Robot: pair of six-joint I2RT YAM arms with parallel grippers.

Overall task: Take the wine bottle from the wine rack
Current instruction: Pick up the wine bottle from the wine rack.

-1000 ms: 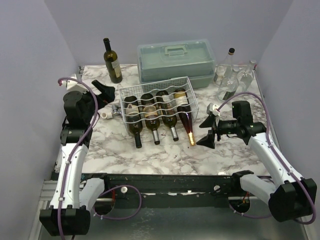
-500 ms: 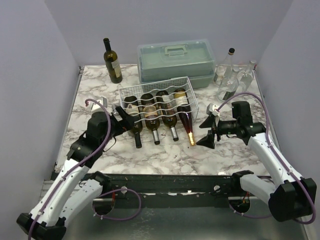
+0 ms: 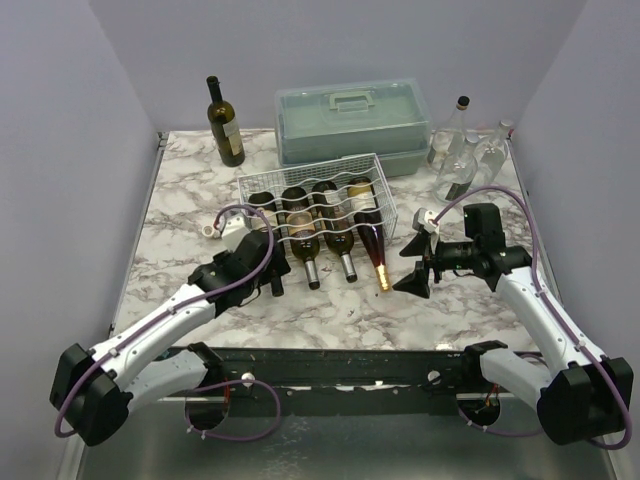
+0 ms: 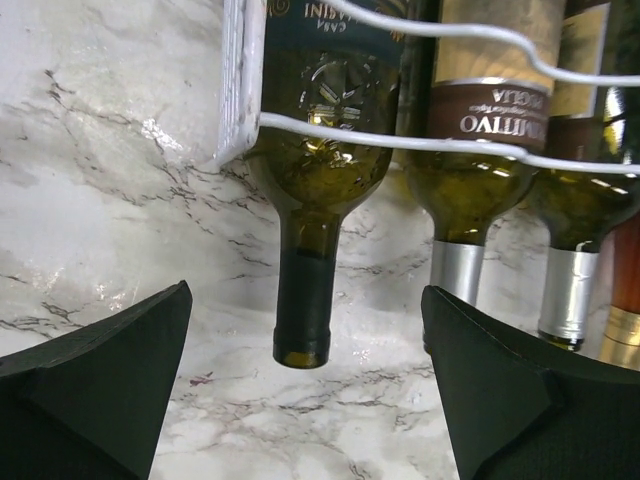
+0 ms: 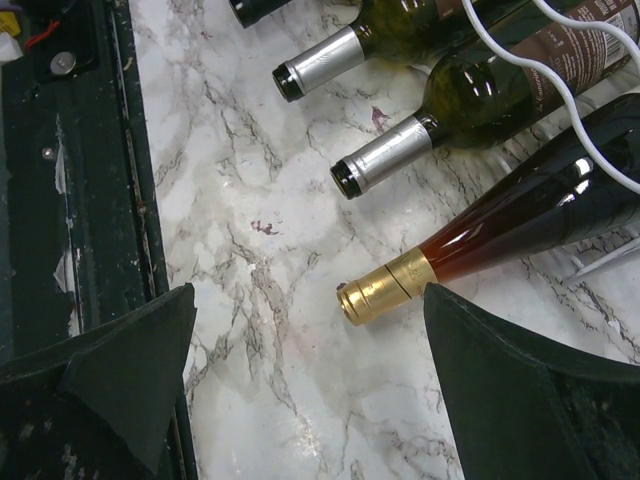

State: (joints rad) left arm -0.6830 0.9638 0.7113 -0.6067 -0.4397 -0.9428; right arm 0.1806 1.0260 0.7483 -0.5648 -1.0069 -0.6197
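Note:
The white wire wine rack [image 3: 312, 203] holds several bottles lying with their necks toward me. My left gripper [image 3: 271, 274] is open at the neck of the leftmost dark green wine bottle [image 3: 272, 255]. In the left wrist view that bottle's neck [image 4: 303, 300] points at the gap of the left gripper [image 4: 305, 400], its mouth between the fingertips [image 4: 110, 375], clear of the rack wire [image 4: 400, 142]. My right gripper [image 3: 418, 262] is open and empty beside the rack. In the right wrist view the right gripper [image 5: 310, 385] is near the gold cap of an amber bottle [image 5: 385, 290].
A dark bottle [image 3: 225, 122] stands upright at the back left. A grey-green plastic case [image 3: 352, 120] sits behind the rack. Clear glass bottles [image 3: 458, 150] stand at the back right. Silver-capped necks [image 5: 385, 155] stick out of the rack. The dark base rail [image 3: 330, 360] runs along the near edge.
My left arm has swung from the left side of the table down to the front of the rack, bringing its open gripper to the leftmost bottle's neck. The right arm has not moved.

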